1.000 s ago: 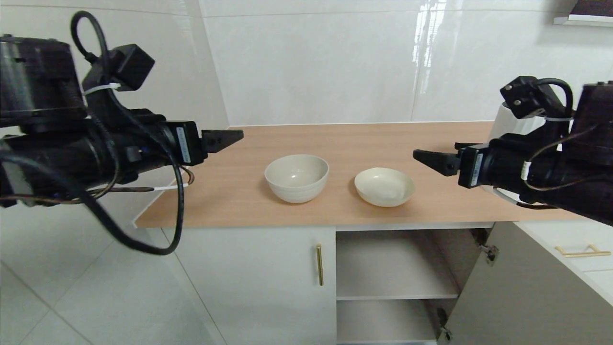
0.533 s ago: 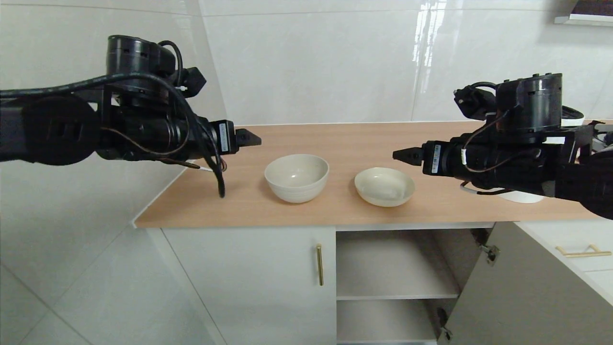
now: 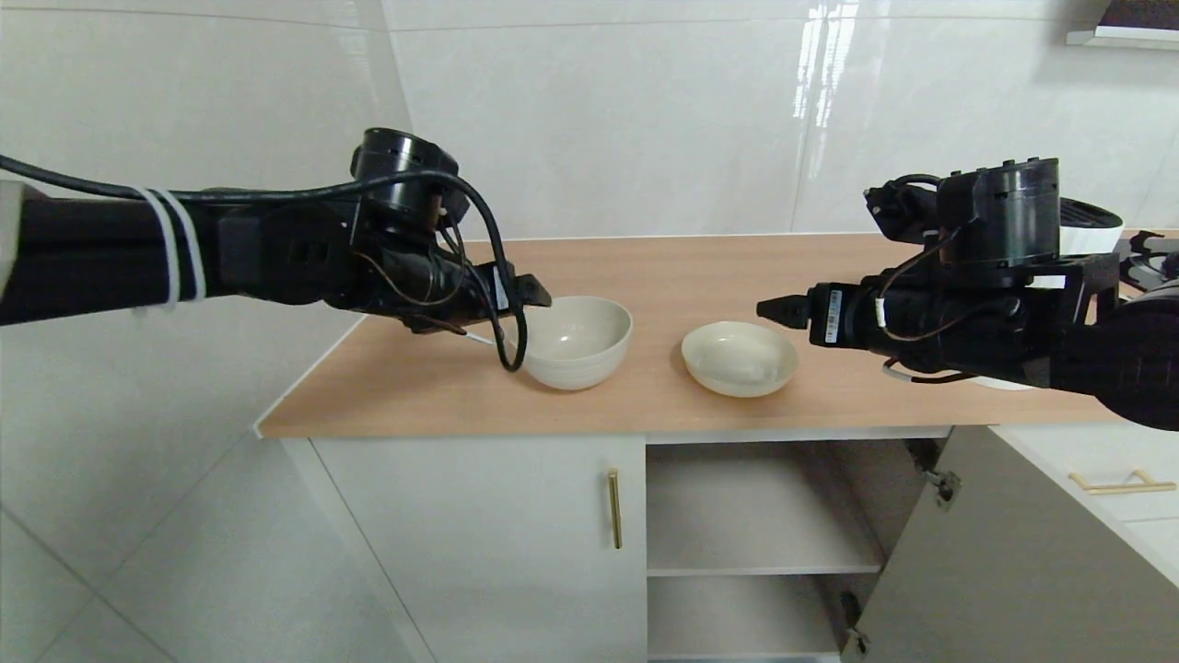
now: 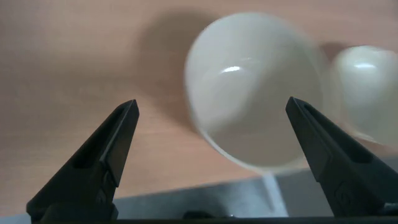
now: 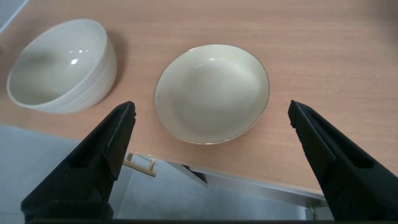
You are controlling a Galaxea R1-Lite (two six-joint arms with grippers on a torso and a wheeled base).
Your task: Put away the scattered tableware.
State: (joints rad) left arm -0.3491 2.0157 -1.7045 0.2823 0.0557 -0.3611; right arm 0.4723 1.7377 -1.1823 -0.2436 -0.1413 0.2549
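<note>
Just ahead of the empty, wide-open left hand [image 4: 211, 104], treat the counter's [image 3: 424, 387] bowl [image 3: 576, 354] as probably stiff, slick, breakable, pinching its near rim; likewise the dish [image 5: 211, 93] before the open, empty right hand [image 5: 211, 107].

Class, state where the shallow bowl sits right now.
In the head view the shallow bowl sits on the wooden countertop, right of the deep bowl and close to the right gripper.

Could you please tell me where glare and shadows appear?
Head view: glare streaks the wall tiles. Left wrist view: a highlight inside the deep bowl, its shadow on the countertop beside it. Right wrist view: a small highlight in that bowl; the shallow bowl is evenly lit.
</note>
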